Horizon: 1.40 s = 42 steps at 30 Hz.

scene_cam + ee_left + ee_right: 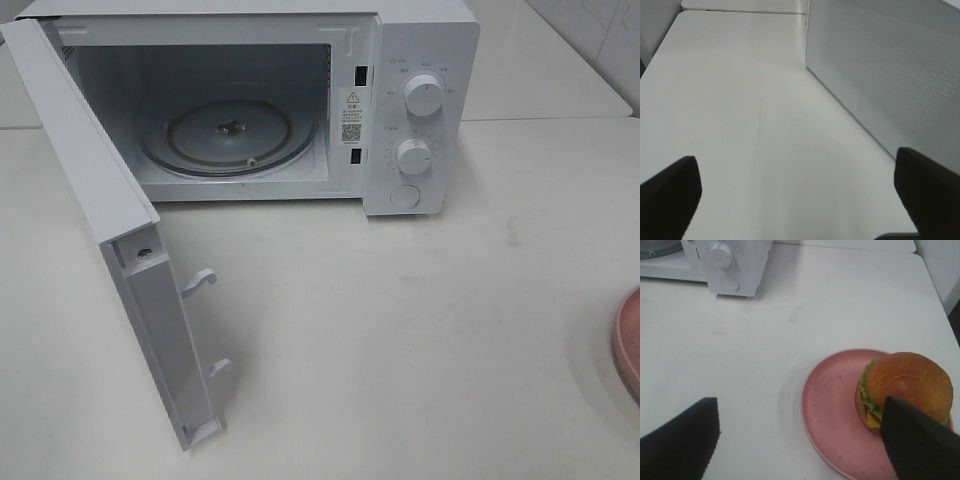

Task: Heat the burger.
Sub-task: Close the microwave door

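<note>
- Exterior high view: microwave (300, 100) sits at the far edge of the surface (420, 330), door (110, 250) swung wide open toward the near-left, glass turntable (230, 140) bare inside. No arms visible here.
- Only a sliver of the pink plate (630, 345) shows at the right edge of the surface in this view; burger not seen from up there.
- Right wrist view: burger (902, 387) sits on the plate, off-centre toward one rim. Right end effector (800, 440) hovers above w/ fingers spread wide, nothing held; one finger (917, 440) overlaps the burger in the picture, contact can't be told.
- Left wrist view: left end effector (797, 195) also spread open & empty, next to the perforated outer face of the door, over bare surface.
- Step in hand, as I judge it: pick up the burger w/ the right arm.
- To do it well: centre the open fingers across the bun first, come down straight, close gently at patty level so the layers don't slide apart.
- Lift clear of the plate rim, then approach the cavity from the front-right, keeping away from the door.
</note>
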Each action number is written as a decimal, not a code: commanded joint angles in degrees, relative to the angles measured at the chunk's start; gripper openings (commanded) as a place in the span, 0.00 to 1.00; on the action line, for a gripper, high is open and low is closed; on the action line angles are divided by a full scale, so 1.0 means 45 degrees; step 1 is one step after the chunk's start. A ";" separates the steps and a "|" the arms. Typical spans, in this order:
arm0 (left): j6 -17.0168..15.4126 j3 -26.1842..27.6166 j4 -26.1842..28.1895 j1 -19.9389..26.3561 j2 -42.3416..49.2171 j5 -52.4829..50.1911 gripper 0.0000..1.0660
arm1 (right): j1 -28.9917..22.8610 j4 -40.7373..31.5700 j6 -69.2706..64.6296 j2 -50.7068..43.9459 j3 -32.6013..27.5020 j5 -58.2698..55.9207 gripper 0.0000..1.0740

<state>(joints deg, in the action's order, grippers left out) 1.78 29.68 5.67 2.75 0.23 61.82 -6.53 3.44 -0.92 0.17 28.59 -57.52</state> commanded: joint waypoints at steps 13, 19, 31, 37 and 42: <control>0.0000 -0.0025 0.0038 0.0000 0.0089 -0.0115 0.94 | 0.0115 -0.0025 -0.0102 -0.0446 -0.0038 0.0076 0.70; 0.0000 -0.0025 0.0038 0.0000 0.0089 -0.0115 0.94 | 0.0115 -0.0025 -0.0115 -0.0433 -0.0038 0.0076 0.70; 0.0000 -0.0025 0.0038 0.0000 0.0089 -0.0115 0.94 | 0.0115 -0.0025 -0.0115 -0.0433 -0.0038 0.0076 0.70; 0.0000 -0.0025 0.0038 0.0000 0.0089 -0.0115 0.94 | 0.0115 -0.0025 -0.0115 -0.0433 -0.0038 0.0076 0.70; 0.0000 -0.0025 0.0038 0.0000 0.0089 -0.0115 0.94 | 0.0115 -0.0025 -0.0115 -0.0433 -0.0038 0.0076 0.70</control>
<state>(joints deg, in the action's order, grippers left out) 1.78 29.68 5.67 2.75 0.23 61.82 -6.47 3.38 -1.32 -0.29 28.59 -57.52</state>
